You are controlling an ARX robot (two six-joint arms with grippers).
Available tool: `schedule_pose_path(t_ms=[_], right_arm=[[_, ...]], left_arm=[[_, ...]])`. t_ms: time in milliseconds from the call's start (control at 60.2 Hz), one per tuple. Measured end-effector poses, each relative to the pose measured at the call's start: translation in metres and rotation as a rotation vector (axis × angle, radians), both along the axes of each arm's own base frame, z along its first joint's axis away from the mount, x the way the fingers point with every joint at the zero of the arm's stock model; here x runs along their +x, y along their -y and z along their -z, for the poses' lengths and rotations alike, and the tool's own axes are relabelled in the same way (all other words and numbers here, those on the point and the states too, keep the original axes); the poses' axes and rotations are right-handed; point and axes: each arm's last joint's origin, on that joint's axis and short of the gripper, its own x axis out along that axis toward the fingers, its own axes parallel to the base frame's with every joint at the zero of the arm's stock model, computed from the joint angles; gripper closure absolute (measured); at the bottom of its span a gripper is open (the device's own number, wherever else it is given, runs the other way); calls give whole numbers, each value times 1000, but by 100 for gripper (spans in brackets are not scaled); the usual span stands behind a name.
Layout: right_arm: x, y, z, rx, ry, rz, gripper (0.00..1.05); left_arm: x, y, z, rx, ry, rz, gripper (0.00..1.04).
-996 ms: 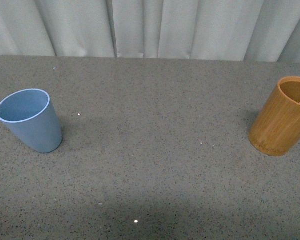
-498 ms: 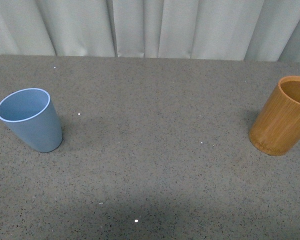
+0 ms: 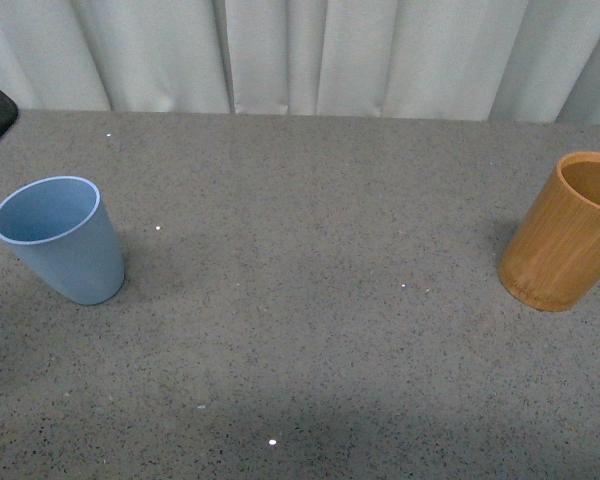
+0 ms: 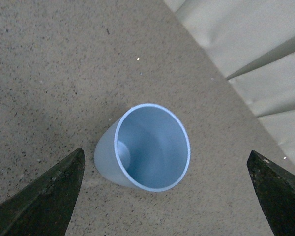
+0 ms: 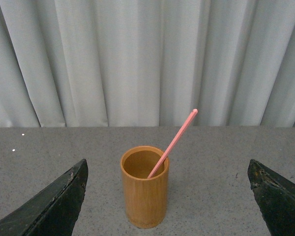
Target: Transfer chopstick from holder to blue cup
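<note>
- Left gripper (image 4: 165, 152): jaws spread wide, empty, above the blue cup (image 4: 150, 147).
- Right gripper (image 5: 167, 162): jaws wide apart, empty, facing the holder (image 5: 145, 196).
- Chopstick (image 5: 173, 142): leans inside the holder, tip above its rim.
- Table (image 3: 300, 300): grey, speckled; blue cup at left, holder at right, well apart.
- Curtain (image 3: 380, 50): pale, pleated, behind the far edge.

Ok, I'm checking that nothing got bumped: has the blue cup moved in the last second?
No. The blue cup sits just as far left of the white speck as before.
</note>
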Motion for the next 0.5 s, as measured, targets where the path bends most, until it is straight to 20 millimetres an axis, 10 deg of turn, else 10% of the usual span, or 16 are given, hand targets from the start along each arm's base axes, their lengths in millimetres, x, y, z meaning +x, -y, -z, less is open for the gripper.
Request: schedule_pose_path(t_ms=[498], right_arm=[[0, 0, 0, 0, 0, 0, 10]], left_arm=[[9, 6, 26, 62, -214, 11, 7]])
